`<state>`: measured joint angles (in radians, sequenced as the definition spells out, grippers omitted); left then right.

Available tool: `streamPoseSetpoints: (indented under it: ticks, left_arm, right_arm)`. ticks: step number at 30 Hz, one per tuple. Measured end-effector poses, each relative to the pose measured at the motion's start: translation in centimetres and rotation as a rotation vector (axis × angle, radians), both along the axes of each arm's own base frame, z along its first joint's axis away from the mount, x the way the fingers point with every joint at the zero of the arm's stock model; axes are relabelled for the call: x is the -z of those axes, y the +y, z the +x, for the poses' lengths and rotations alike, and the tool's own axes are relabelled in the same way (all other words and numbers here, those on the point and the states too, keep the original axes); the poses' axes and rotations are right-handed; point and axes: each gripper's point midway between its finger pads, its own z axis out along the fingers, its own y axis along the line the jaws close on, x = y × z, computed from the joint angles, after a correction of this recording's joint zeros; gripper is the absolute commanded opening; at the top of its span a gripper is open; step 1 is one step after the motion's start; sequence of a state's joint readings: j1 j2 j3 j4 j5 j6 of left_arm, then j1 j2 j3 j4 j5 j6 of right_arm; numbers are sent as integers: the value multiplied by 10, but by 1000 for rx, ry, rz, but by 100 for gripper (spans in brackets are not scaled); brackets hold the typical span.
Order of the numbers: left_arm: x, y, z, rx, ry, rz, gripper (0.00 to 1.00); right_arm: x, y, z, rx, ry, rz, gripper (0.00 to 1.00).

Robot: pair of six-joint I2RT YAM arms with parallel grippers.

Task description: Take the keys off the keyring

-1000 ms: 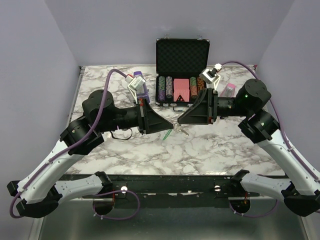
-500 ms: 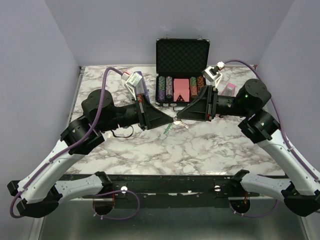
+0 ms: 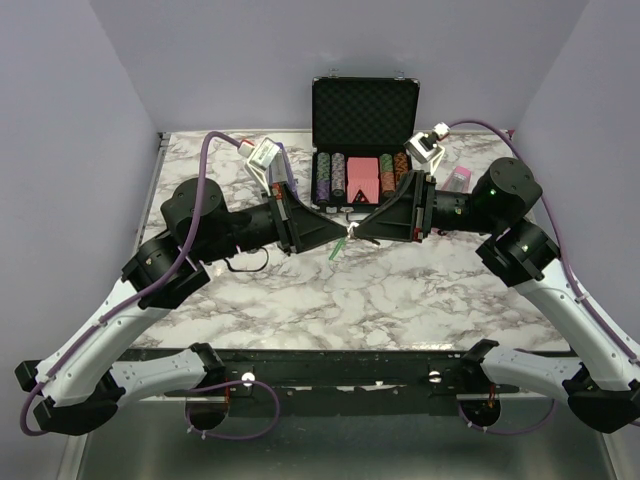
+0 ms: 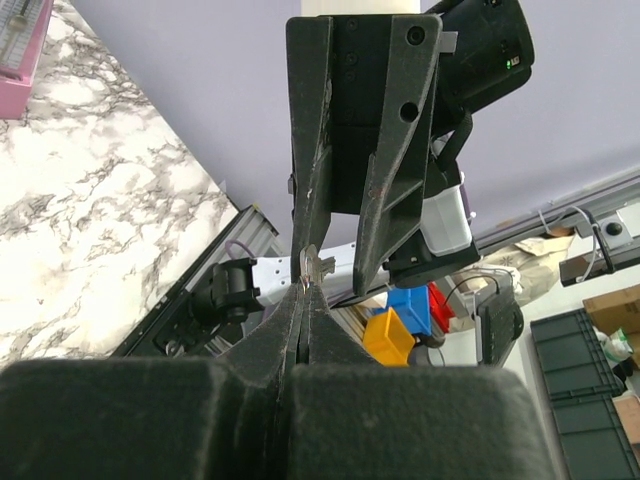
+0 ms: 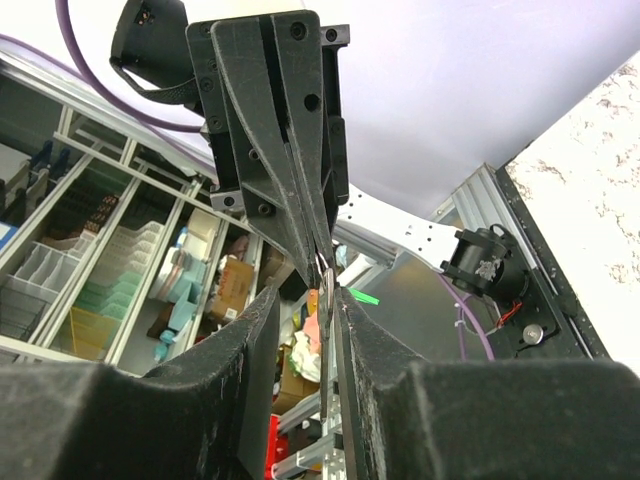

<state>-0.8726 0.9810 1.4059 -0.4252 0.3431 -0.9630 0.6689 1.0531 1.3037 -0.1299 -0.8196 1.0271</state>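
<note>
Green keyring at both jaws' tips

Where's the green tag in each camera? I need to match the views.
Top: tag just below where left gripper and right gripper meet, mid-table.
Left wrist: not visible; only a silver key pinched by its own fingers.
Right wrist: green sliver just right of the tips.
Shared landmark: the shut left gripper's tip, in all three.
</note>
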Motion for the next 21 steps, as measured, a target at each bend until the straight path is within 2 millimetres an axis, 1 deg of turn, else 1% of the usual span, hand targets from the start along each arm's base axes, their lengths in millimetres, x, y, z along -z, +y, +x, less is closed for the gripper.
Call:
streamPoseSetpoints:
  ticks: [8, 16, 19, 21]
  left_arm:
    - [-2, -7, 6, -2, -1, -6, 0]
    - [-3, -7, 6, -2, -2, -7, 0]
    - [-3, -7, 6, -2, -3, -8, 0]
    - [-3, -7, 6, -2, -3, -8, 0]
  right_arm:
    - [2, 0, 1, 3, -9, -4, 30]
    - [4, 1, 4, 9, -21, -12, 23]
    - [5, 1, 4, 9, -19, -14, 22]
    - [5, 1, 4, 10, -20, -15, 19]
